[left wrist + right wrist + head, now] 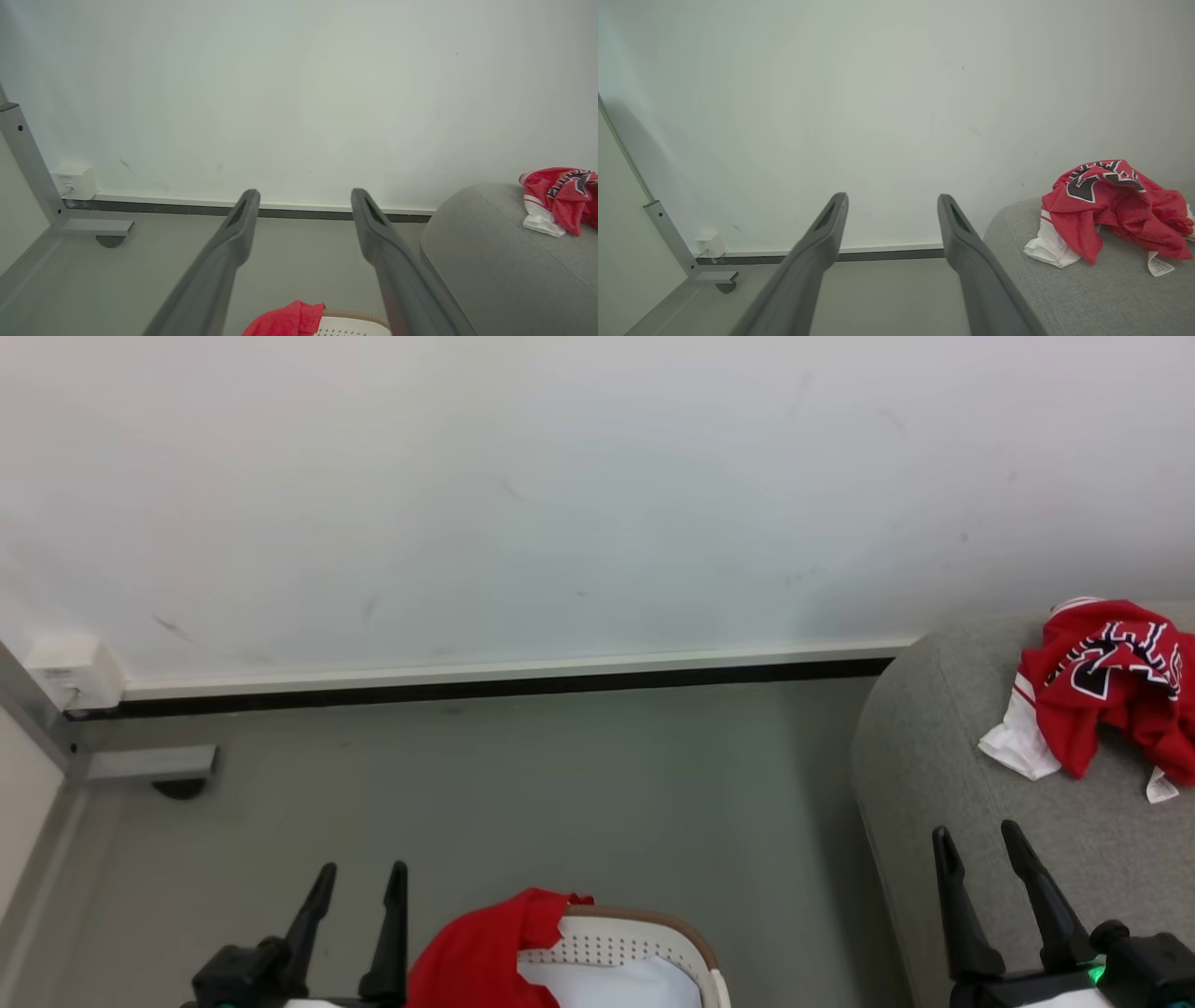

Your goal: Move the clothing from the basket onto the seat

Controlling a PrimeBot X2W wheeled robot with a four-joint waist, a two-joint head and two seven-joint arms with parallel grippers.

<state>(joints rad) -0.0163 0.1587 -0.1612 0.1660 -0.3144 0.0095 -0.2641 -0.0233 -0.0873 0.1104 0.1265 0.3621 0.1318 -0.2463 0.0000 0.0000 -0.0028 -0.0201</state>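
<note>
Both end effectors are empty, their dark fingers spread wide apart: the left end effector [362, 873] hovers above the grey floor [560, 784] just beside the basket [644, 922], and the right end effector [976, 835] shows over the rounded edge of the grey seat [934, 775]. The red-and-white jersey [1111, 681] lies crumpled on the seat, near the white wall [560, 476] and well apart from the basket. A plain red garment [476, 952] drapes over the basket's tan rim on the side nearest the left end effector, with white lining [616, 985] showing inside.
</note>
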